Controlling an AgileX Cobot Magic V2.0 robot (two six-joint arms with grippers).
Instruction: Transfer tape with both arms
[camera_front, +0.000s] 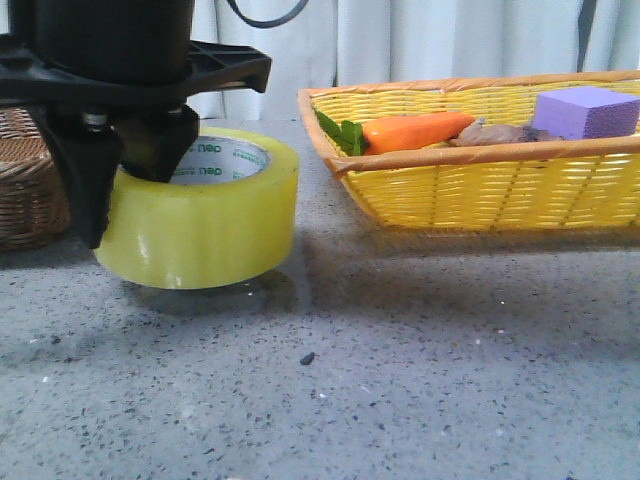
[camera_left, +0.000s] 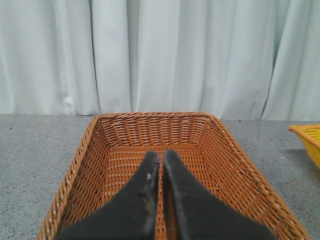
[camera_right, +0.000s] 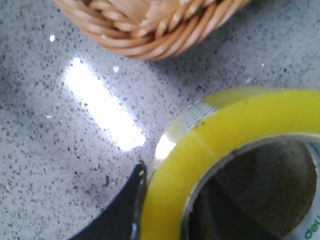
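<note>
tape (camera_front: 200, 215) | white inner core | green lettering "deli", upside down

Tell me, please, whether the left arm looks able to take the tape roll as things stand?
Probably not yet: the left gripper is shut and sits over the brown wicker basket, while the right gripper holds the tape roll beside that basket.

Tape roll held just above the tabletop

The tape (camera_front: 205, 215), a wide yellow-green roll with a white inner core bearing small green lettering, sits slightly tilted, its open core facing up. The right gripper (camera_front: 125, 160) pinches its wall, one finger outside, one inside the core. Its underside appears lifted off the grey speckled tabletop (camera_front: 400, 380), a shadow beneath.
</note>
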